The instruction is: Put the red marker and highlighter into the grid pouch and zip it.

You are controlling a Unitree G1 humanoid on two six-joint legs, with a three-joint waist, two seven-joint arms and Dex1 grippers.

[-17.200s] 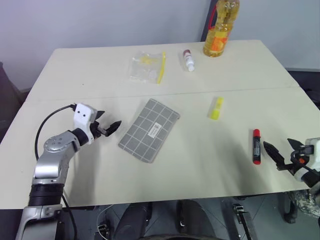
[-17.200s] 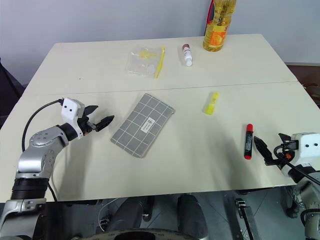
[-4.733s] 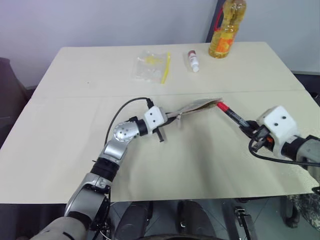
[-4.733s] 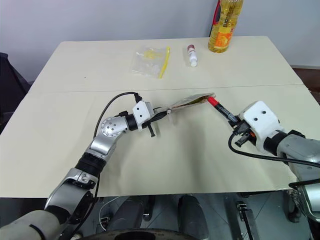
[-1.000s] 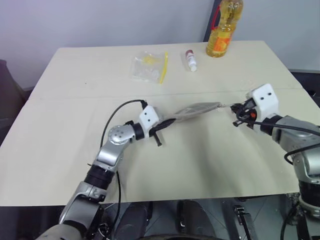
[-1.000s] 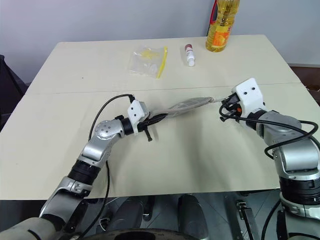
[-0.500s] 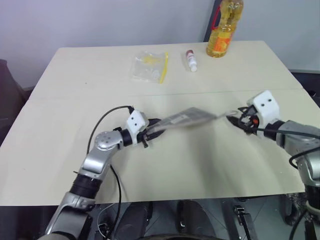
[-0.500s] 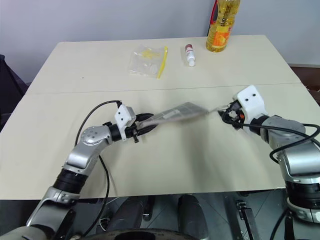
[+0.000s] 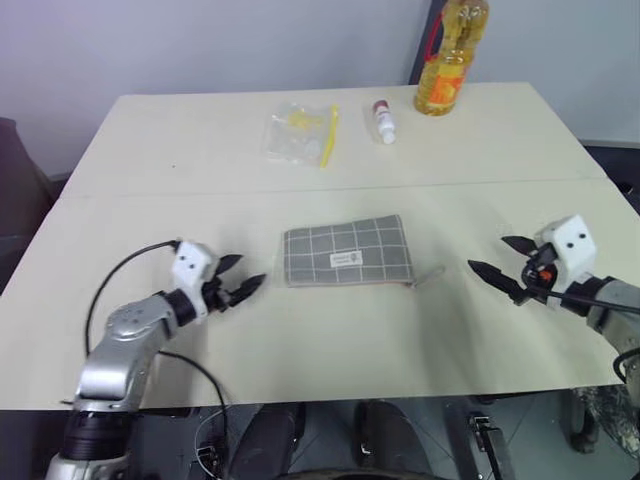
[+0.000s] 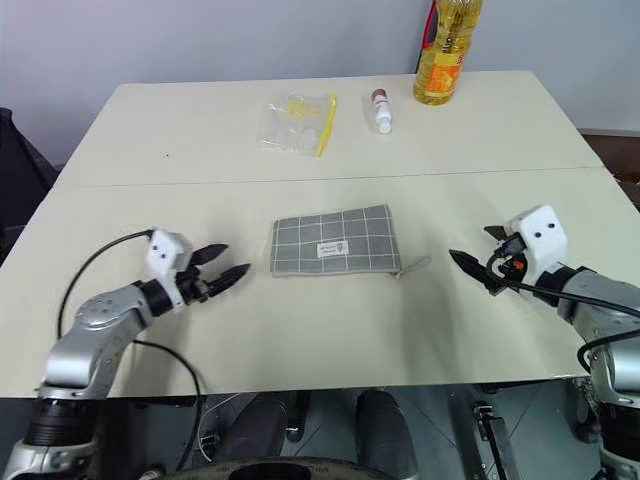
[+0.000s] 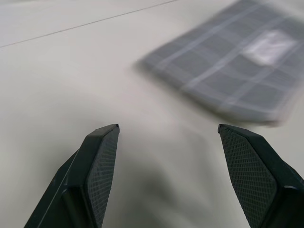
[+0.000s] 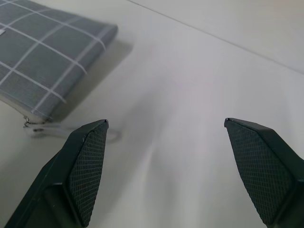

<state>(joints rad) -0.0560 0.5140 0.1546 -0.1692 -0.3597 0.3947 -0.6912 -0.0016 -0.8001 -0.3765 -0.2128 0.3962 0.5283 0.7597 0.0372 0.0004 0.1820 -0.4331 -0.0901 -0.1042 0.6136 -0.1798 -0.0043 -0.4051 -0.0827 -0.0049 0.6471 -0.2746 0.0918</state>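
The grid pouch [image 9: 346, 251] lies flat in the middle of the table, grey with white lines and a small white label, its white zipper pull [image 9: 430, 274] trailing off its right end. The pouch [image 11: 228, 71] fills the far side of the left wrist view, and its corner [image 12: 42, 61] shows in the right wrist view with the pull [image 12: 47, 130]. My left gripper [image 9: 238, 279] stands open to the pouch's left, empty. Right of the pouch, my right gripper [image 9: 497, 258] is open and empty too. The red marker and the highlighter are out of sight.
At the table's far side lie a clear plastic bag with a yellow strip [image 9: 300, 133], a small white bottle with a red cap [image 9: 383, 119] and a tall bottle of yellow oil [image 9: 446, 60]. A seam [image 9: 150, 192] crosses the tabletop behind the pouch.
Both grippers have let go of the pouch and opened. The pouch has dropped flat onto the table. My left arm has swung away to the left, my right arm back and to the right.
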